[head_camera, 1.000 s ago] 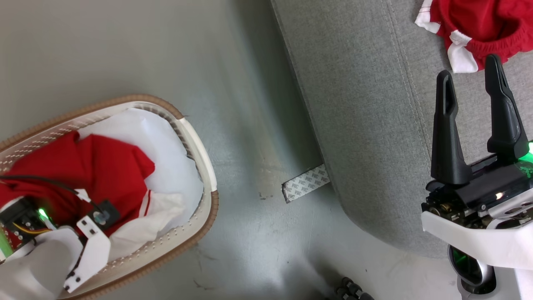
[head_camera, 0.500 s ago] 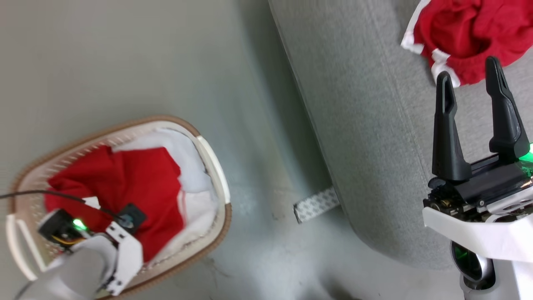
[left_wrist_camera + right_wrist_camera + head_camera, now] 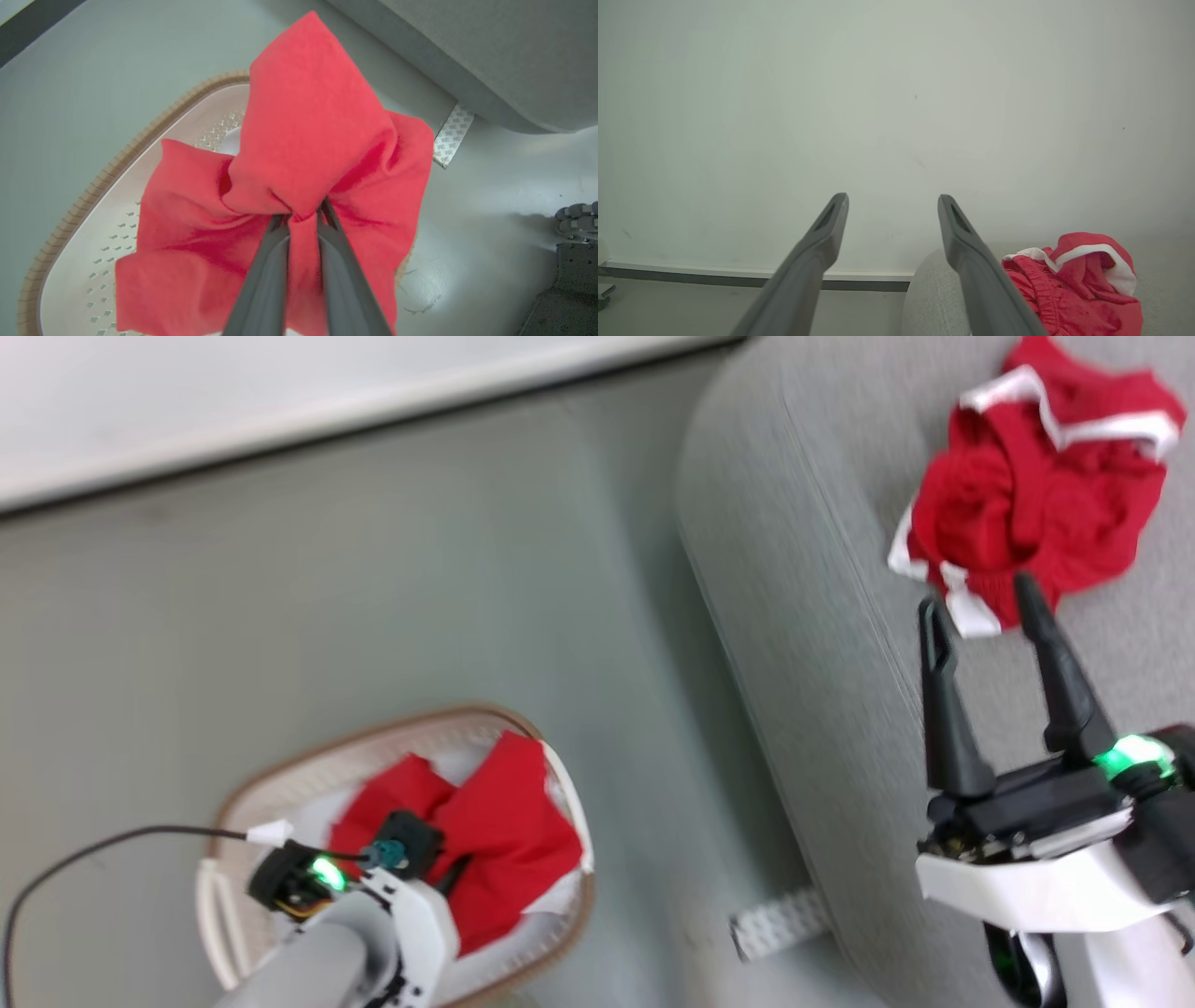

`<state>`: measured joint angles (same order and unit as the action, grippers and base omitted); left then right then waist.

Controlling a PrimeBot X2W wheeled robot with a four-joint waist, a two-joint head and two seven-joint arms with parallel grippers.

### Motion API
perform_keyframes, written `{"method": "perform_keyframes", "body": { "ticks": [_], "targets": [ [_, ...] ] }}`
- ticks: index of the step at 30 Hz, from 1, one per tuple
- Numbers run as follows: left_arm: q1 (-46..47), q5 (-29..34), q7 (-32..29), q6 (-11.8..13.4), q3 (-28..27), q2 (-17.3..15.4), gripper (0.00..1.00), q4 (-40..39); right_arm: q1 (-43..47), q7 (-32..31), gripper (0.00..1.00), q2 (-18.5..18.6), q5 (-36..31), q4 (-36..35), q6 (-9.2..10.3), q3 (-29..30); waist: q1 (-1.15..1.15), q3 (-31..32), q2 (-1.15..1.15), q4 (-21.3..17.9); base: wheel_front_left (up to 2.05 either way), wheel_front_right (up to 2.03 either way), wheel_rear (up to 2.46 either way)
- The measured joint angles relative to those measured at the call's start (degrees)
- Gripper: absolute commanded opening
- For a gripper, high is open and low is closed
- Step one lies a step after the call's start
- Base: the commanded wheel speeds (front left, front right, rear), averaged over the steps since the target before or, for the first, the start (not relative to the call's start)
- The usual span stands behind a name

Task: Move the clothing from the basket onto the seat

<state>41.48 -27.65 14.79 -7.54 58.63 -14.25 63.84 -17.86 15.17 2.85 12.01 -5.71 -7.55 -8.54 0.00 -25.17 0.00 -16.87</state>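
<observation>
The cream basket (image 3: 280,770) with its tan rim stands on the floor at the lower left. My left gripper (image 3: 303,212) is shut on a red garment (image 3: 308,140), which hangs bunched from the fingers above the basket's perforated bottom (image 3: 84,280). In the head view this garment (image 3: 504,821) shows over the basket beside my left wrist. A second red garment with white trim (image 3: 1027,513) lies crumpled on the grey sofa (image 3: 822,616). My right gripper (image 3: 978,597) stands open over the sofa, just short of that garment (image 3: 1073,284), with nothing between its fingers.
A patterned grey strip (image 3: 780,924) sticks out on the floor from under the sofa's corner. A white wall with a dark baseboard (image 3: 373,415) runs along the back. A black cable (image 3: 93,849) loops from my left wrist. Part of my dark base (image 3: 577,224) shows at the right.
The head camera has swung, so the whole picture has shifted. The red garment in my left gripper is now pulled up into a bunch above the basket. My right gripper stays open.
</observation>
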Motion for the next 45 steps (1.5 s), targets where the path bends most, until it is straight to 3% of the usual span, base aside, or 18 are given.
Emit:
{"method": "perform_keyframes", "body": {
  "ticks": [9, 23, 35, 45],
  "targets": [
    [-3.9, -3.79, 0.29, 0.0, -6.55, 0.6, 0.0, -13.0, 4.19, 0.0, 1.0, -0.01, -1.0, 4.59, 0.0, -0.78, 0.0, 10.69, 0.0, 5.71, 0.0, 0.0, 0.0],
    [-10.03, -0.41, 0.33, 1.48, -19.9, -0.37, 0.0, -33.78, 8.89, 0.0, 1.0, 0.8, 1.91, 9.47, 0.0, -4.57, -0.01, 21.11, 0.0, 13.79, 0.0, 0.0, 0.0],
    [-10.06, 1.26, 0.13, 4.14, -24.38, -1.83, 0.0, -45.07, 10.01, 0.01, 1.0, 0.75, 3.43, 11.85, 0.0, -7.48, -0.01, 23.98, 0.0, 15.94, 0.0, 0.0, 0.0],
    [-11.57, -0.21, -0.66, 4.85, -24.32, -1.9, 0.0, -47.45, 9.83, 0.0, 1.0, 0.9, 3.65, 14.21, 0.0, -10.37, 0.0, 24.05, 0.0, 16.03, 0.0, 0.0, 0.0]
  ]
}}
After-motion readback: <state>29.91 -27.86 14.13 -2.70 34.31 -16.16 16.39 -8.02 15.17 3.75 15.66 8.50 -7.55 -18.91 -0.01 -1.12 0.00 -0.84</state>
